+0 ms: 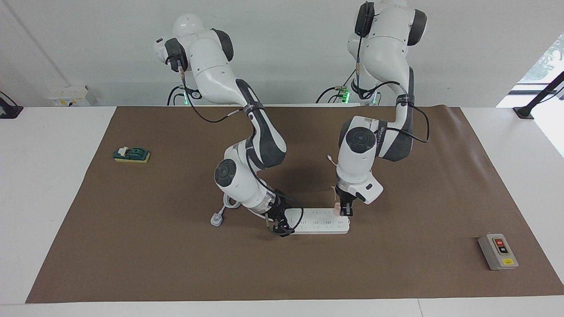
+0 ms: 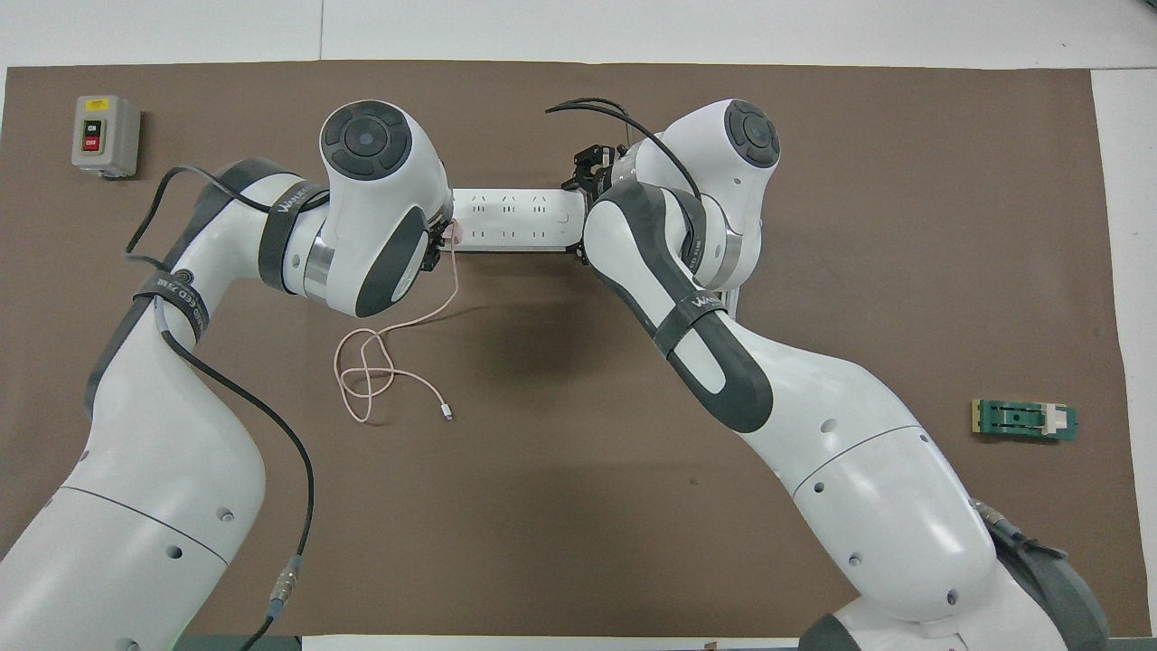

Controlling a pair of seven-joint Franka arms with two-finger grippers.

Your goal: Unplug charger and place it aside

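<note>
Nearest the robots, the charger's thin pink cable (image 2: 380, 357) loops on the brown mat (image 1: 396, 264). Farther out, the left claw (image 1: 345, 211) is clamped on the pink charger (image 1: 336, 209), plugged into the white power strip (image 1: 319, 221); the right claw (image 1: 281, 229) presses the strip's other end, fingers unclear.

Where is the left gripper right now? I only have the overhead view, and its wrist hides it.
Observer: The left gripper is down at the power strip's end toward the left arm, shut on the charger.
Operator: Is the charger out?
Observer: Not that I can see. It sits on the strip, not raised.
Operator: And the strip's own plug?
Observer: The white plug lies loose on the mat, off the strip's end toward the right arm.
</note>
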